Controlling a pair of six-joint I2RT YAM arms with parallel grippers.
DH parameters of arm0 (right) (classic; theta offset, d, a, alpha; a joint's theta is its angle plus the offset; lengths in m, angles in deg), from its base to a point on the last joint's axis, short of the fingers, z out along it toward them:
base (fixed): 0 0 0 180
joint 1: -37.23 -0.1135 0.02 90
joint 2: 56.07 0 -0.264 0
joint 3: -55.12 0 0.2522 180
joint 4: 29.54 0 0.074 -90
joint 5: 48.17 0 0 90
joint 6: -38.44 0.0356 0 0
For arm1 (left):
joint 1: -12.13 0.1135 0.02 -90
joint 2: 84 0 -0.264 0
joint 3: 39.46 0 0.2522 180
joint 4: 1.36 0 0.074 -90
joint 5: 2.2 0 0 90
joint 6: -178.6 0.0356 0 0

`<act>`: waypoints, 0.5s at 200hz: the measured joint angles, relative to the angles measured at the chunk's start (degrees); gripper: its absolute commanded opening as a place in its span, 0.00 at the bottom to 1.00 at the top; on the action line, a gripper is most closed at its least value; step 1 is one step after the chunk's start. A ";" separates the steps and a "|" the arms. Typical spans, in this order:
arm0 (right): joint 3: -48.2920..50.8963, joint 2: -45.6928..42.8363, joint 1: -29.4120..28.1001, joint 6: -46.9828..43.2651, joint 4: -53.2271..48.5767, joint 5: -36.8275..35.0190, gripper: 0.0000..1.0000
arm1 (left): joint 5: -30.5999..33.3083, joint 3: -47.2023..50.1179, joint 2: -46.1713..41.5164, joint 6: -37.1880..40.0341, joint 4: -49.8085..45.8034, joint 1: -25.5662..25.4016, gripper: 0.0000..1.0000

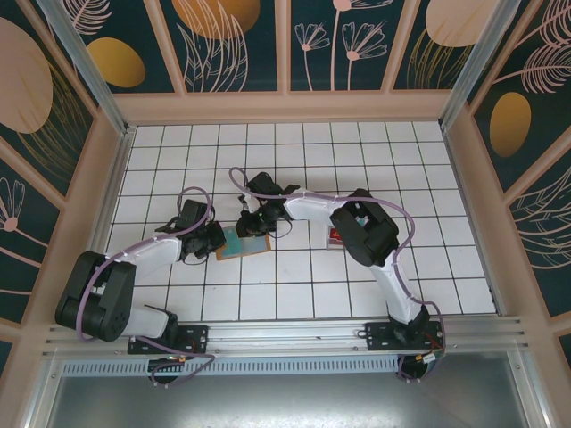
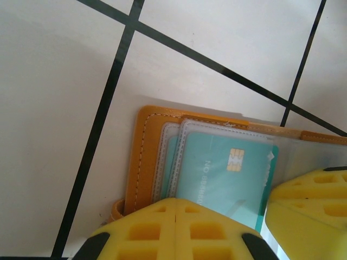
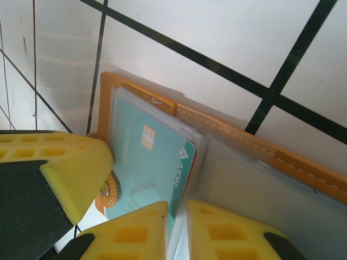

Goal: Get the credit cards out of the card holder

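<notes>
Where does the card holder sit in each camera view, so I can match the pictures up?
Top external: the card holder lies open just left of centre on the tiled table.
Left wrist: lower middle, its tan stitched edge on the left and its pockets spreading right.
Right wrist: its tan border runs diagonally from upper left to lower right.
Shared landmark: the teal credit card with a gold chip, in a clear pocket.

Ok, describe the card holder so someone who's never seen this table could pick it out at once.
At the middle of the white tiled table, the card holder lies open and flat. Its tan-orange stitched border and clear pockets over a teal chip card set it apart from the reddish item to its right.
</notes>
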 measured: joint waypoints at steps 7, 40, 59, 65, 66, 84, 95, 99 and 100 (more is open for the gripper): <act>0.00 0.00 0.00 0.02 -0.02 0.00 0.18 | 0.00 0.04 0.00 0.00 0.04 0.00 0.00; -0.04 0.11 0.00 -0.07 0.00 0.20 0.18 | -0.15 0.04 0.00 -0.22 0.13 0.00 0.00; -0.48 0.42 0.00 -0.11 -0.26 0.50 0.16 | -0.17 0.09 0.00 -0.39 0.17 0.00 0.00; -0.61 0.48 0.00 -0.11 -0.28 0.63 0.16 | -0.17 0.11 0.00 -0.39 0.22 0.00 0.00; -0.63 0.48 0.00 -0.11 -0.28 0.66 0.16 | -0.17 0.11 0.00 -0.39 0.22 0.00 0.00; -0.96 0.81 -0.04 -0.11 -0.46 0.98 0.16 | -0.17 0.11 0.00 -0.39 0.24 0.00 0.00; -0.96 0.87 -0.04 -0.26 -0.46 1.07 0.16 | -0.20 0.15 -0.02 -0.39 0.33 0.02 0.00; -0.98 0.87 -0.04 -0.33 -0.48 1.07 0.14 | -0.20 0.15 -0.02 -0.39 0.35 0.02 0.00; -0.98 0.87 -0.04 -0.37 -0.48 1.05 0.13 | -0.20 0.15 0.00 -0.39 0.35 0.02 0.00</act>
